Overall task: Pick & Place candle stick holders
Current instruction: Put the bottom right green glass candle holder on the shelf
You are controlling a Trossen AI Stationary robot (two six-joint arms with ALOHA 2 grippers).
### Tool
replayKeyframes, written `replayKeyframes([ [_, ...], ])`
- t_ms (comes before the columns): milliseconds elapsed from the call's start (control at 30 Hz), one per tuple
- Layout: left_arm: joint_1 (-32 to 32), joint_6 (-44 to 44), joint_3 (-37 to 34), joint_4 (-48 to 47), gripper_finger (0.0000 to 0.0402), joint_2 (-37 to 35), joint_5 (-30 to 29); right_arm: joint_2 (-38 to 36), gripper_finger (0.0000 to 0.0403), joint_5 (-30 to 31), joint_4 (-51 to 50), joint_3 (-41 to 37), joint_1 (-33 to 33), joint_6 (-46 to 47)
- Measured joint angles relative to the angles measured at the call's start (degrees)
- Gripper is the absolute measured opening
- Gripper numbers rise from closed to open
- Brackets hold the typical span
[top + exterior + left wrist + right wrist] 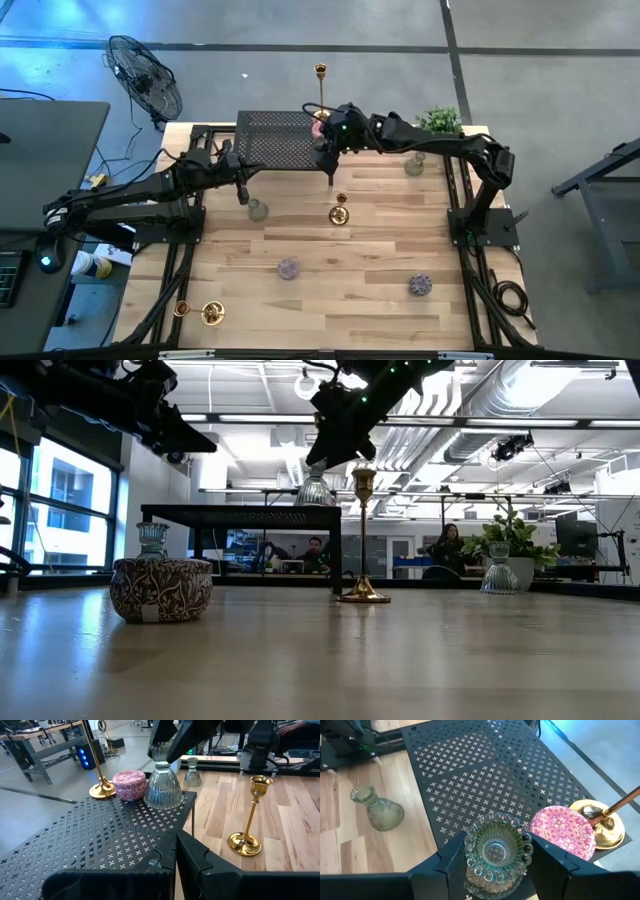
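My right gripper (330, 135) is over the right end of the black mesh rack (275, 140), shut on a pale green ribbed glass holder (162, 787). Beside it on the rack stand a pink holder (130, 785) and a gold candlestick (101, 789), each on its base. My left gripper (243, 190) is shut and empty at the rack's near edge. On the table, a gold candlestick (340, 212) stands upright and another (205, 313) does too. Two green glass holders (257, 208) (414, 163) and two purple holders (288, 268) (419, 285) also stand there. My right gripper pinches the glass holder's beaded top rim (520, 837) between its two fingers, one on each side. The fingers (172, 745) come from above, slanting down. The holder stands upright with its base (162, 800) at the rack's near right corner, on the mesh or just above it.
A small green potted plant (438, 120) stands at the table's far right. The rack takes up the far middle of the table. Bare wood lies in the near middle. People sit in the room beyond the table (450, 545).
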Motion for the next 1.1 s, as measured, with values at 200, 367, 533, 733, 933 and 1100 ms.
replayKeyframes([
  [200,-0.01,-0.01,0.00,0.00,0.0001,0.00,0.00,0.00,0.0167,-0.52,-0.32,0.00,-0.25,0.02],
  [367,-0.01,-0.01,0.00,0.00,0.0001,0.00,0.00,0.00,0.0167,-0.28,-0.48,0.00,-0.24,-0.07],
  [533,-0.01,-0.01,0.00,0.00,0.0001,0.00,0.00,0.00,0.0172,-0.24,-0.75,0.00,-0.23,-0.13],
  [733,-0.01,0.00,0.00,-0.02,0.0001,0.00,0.00,0.00,0.0185,-0.20,-0.75,0.00,-0.23,-0.18],
  [933,-0.01,-0.01,0.00,-0.09,0.0001,0.00,0.00,0.00,0.0189,0.00,-0.75,0.00,-0.23,-0.58],
  [1100,-0.01,0.00,0.00,-0.21,0.0001,0.00,0.00,0.00,0.0190,0.33,-0.73,0.00,-0.23,-1.21],
])
